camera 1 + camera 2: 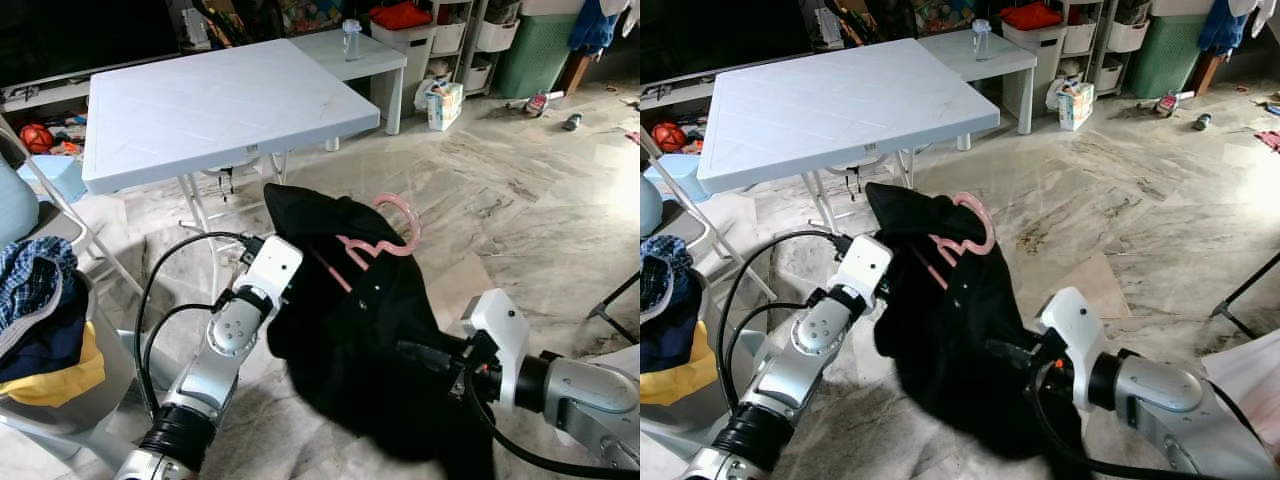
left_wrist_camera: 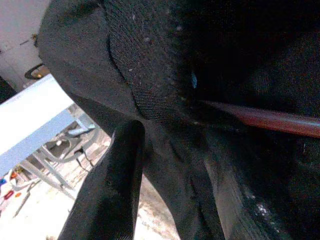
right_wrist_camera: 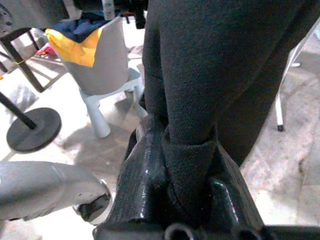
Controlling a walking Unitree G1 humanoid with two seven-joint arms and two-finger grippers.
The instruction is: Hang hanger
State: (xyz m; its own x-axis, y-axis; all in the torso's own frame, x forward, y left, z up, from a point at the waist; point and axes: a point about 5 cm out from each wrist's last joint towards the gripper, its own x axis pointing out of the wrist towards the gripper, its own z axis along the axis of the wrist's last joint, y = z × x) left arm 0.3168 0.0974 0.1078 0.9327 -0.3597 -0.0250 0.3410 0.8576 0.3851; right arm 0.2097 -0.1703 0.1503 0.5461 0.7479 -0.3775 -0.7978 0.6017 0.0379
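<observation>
Pink plastic hanger (image 1: 385, 238) sits inside black knit garment (image 1: 350, 340), hook poking out the top, held mid-air over the marble floor (image 1: 520, 200) in front of the white folding tabletop (image 1: 200, 100). Right pincer (image 3: 187, 200) clamped on a garment fold. Left pincer (image 1: 285, 290) buried in fabric, grip state unclear.

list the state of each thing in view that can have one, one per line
black garment: held up off the floor between both arms, draped over the hanger
pink hanger: inside the garment, hook sticking out the top, not hung on anything
right gripper: jaws shut on a fold of the garment
left gripper: against the garment's upper edge, grip unclear
white folding table: unfolded, standing
bottle: upright on the far table
</observation>
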